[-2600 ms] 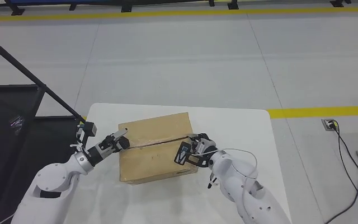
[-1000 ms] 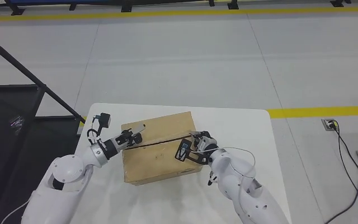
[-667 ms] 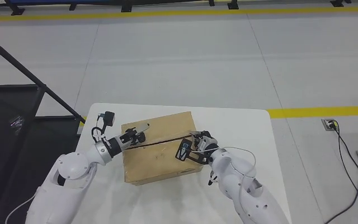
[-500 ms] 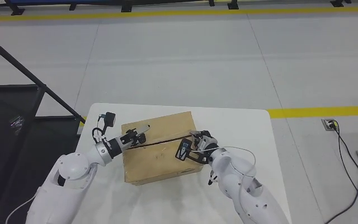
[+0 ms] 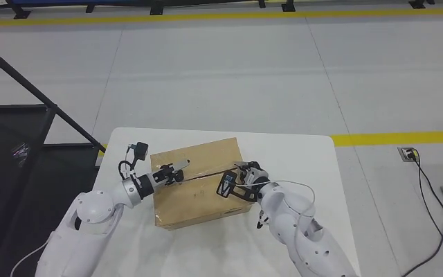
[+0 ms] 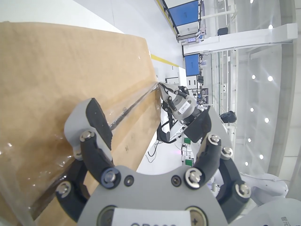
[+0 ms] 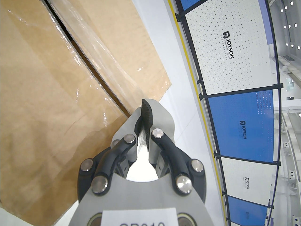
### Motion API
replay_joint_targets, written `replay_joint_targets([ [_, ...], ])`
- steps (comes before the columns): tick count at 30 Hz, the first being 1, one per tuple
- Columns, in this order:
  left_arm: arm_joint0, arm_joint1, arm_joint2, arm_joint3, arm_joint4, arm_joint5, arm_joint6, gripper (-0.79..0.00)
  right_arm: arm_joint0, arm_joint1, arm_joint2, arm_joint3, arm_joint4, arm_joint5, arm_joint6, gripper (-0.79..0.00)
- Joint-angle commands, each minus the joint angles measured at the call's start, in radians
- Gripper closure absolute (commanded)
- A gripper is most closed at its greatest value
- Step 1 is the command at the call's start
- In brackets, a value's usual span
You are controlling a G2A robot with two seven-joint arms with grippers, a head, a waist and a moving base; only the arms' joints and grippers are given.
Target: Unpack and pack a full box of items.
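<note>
The right gripper [image 7: 144, 110] is pinched tight on the end of the clear tape [image 7: 77, 24] at the seam's edge. The left gripper [image 6: 148, 118] hovers over the seam, spread wide. The box [image 5: 194, 183] sits closed mid-table [image 5: 297, 152], so unpacking looks barely begun, with all the unpacking left to do.

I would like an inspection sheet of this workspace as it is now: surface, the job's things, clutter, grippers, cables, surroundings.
Surface: white table, carrying one box.
Job's things: closed cardboard box; clear tape along its top seam.
Clutter: nothing seen.
Grippers: left gripper open, over the box top at the seam; right gripper shut, seemingly pinching the tape at the seam's other end.
Cables: floor cable leading to a socket, off the table.
Surroundings: pale floor with yellow lines; black frame beside the table.
</note>
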Motion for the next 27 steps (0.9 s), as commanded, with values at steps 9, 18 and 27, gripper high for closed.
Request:
replay_joint_targets([
  [9, 0.002, -0.002, 0.003, 0.016, 0.006, -0.005, -0.001, -0.785, -0.005, -0.004, 0.002, -0.013, -0.002, -0.002, 0.019, -0.308],
  [18, 0.011, -0.003, -0.004, 0.010, 0.006, -0.007, -0.002, -0.785, -0.057, 0.001, 0.042, -0.086, -0.015, 0.027, 0.051, -0.363],
  [27, 0.016, -0.004, -0.007, -0.004, 0.006, -0.004, 0.001, -0.785, -0.126, 0.010, 0.116, -0.173, 0.018, 0.051, 0.025, -0.785],
])
